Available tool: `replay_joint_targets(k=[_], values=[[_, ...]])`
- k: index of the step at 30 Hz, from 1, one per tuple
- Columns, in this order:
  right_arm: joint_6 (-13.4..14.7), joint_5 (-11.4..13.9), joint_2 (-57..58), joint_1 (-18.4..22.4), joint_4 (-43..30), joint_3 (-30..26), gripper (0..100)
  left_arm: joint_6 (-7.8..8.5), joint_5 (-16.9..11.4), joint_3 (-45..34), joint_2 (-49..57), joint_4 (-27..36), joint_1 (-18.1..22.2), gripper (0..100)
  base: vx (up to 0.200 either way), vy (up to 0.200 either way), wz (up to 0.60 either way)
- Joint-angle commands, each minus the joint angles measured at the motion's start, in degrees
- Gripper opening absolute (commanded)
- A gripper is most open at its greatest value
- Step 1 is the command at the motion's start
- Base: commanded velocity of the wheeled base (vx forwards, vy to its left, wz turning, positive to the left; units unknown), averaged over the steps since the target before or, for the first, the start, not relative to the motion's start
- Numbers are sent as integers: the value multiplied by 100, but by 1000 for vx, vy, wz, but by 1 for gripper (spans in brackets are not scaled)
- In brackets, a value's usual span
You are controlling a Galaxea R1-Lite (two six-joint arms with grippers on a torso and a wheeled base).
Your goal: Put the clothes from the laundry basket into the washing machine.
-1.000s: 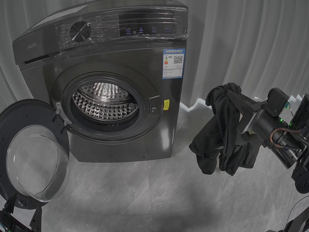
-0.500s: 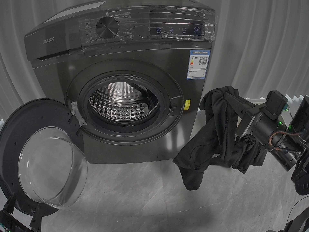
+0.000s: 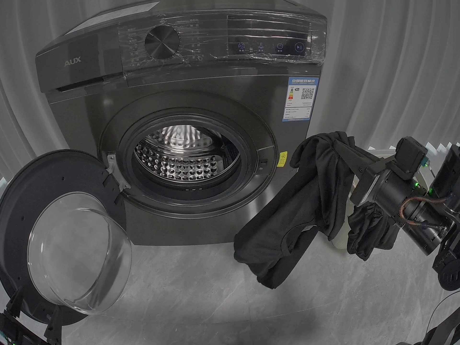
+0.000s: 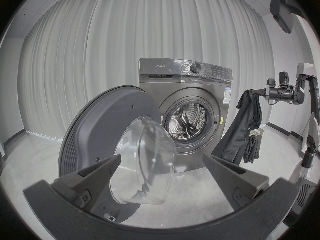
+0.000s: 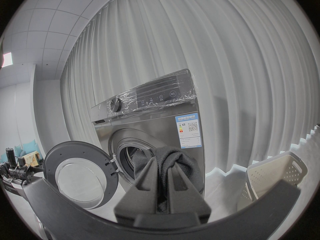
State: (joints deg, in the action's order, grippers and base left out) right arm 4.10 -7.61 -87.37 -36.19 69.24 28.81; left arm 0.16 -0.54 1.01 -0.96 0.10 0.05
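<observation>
Right end effector (image 3: 342, 145) pinches black clothes (image 3: 306, 202) hanging by right edge of washing machine (image 3: 191, 82)

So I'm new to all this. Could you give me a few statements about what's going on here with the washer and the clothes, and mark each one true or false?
1. The washing machine has its door swung open. True.
2. The right pincer is shut on a dark garment. True.
3. The drum is packed with clothes. False: the drum shows bare metal, with no clothes visible inside.
4. The left pincer grips a towel. False: the left pincer is open and holds nothing.
5. A pale laundry basket stands off to one side of the machine. True.
</observation>
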Motion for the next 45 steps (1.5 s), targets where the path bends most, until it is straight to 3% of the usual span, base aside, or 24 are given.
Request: replay_joint_targets(k=[1,16,21,27,30,34,36,41,43,45], values=[[21,5,-34,7,2,-7,0,11,1,-92,96,-1,4,100,0,0,0],[100,5,-122,16,2,-15,0,11,1,-92,96,-1,4,100,0,0,0],[434,66,-245,-19,-60,20,0,11,1,-92,96,-1,4,100,0,0,0],[592,189,-368,-116,54,-7,0,11,10,-92,96,-1,4,100,0,0,0],[373,154,-245,-204,19,-402,0,2,1,-92,96,-1,4,100,0,0,0],[-313,321,-184,51,169,-587,0,11,1,-92,96,-1,4,100,0,0,0],[-366,339,-140,69,89,-587,0,11,1,-92,96,-1,4,100,0,0,0],[-58,550,-8,42,98,-833,0,2,1,-92,96,-1,4,100,0,0,0],[513,1103,1,-28,160,-1079,0,2,1,-92,96,-1,4,100,0,0,0],[707,1051,62,-72,98,-1272,0,2,1,-92,96,-1,4,100,0,0,0]])
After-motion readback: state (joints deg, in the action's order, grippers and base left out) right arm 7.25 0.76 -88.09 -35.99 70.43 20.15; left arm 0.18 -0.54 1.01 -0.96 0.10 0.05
